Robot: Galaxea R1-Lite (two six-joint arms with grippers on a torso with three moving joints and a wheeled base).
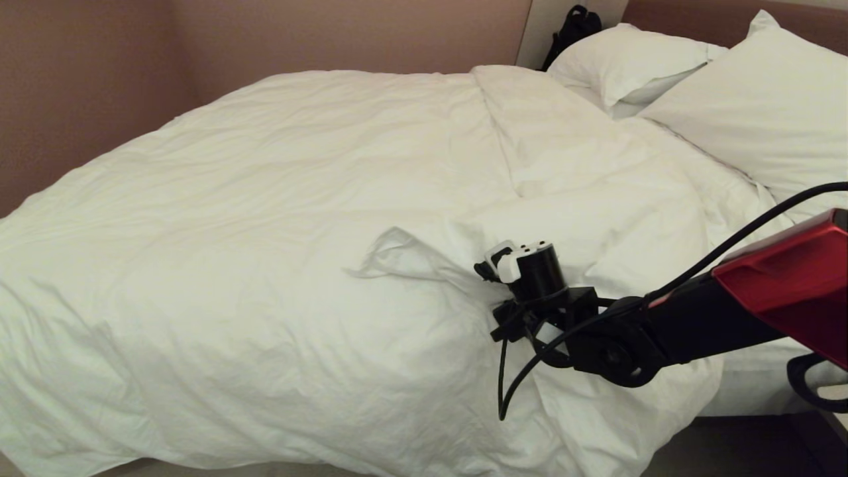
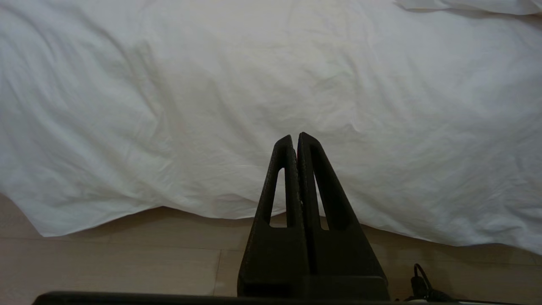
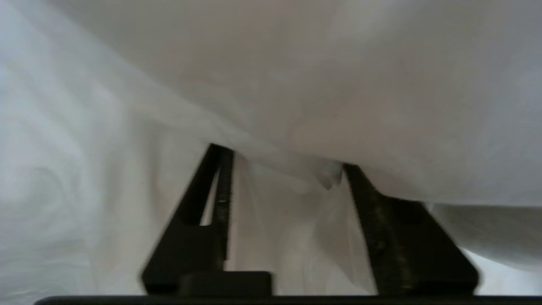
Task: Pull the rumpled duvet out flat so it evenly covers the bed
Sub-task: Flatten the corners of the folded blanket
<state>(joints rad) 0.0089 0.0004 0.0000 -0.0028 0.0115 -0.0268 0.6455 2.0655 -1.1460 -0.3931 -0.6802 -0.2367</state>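
Your duvet (image 1: 278, 218) lies spread over most of the bed (image 1: 748, 391), white and wrinkled; its near edge hangs down past the mattress side toward the floor (image 2: 110, 262), and along the side nearest you a loose flap of cover stands up in a small peak near the middle. At the head end you can see two plump white pillows (image 1: 729, 99) side by side, with a dark bag-like object (image 1: 574, 30) behind them against the wall (image 1: 93, 86); a thick fold of duvet runs from the pillows down toward your right arm.

Your right gripper (image 3: 283, 169) is pushed into the duvet at that near side, just right of the raised flap; in the right wrist view the two black fingers (image 3: 216, 203) stand apart with white fabric bunched between them and draped over their tips; the tips are hidden, so you cannot tell whether the claw has actually clamped the cloth or only surrounds it. In the head view only the wrist and its cable show, the fingers buried in fabric.

Your left gripper (image 2: 296, 140) hangs low beside the bed, pointing at the hanging duvet edge above the pale wood floor; its fingers are pressed together, clenched on nothing, and clear of the cloth.
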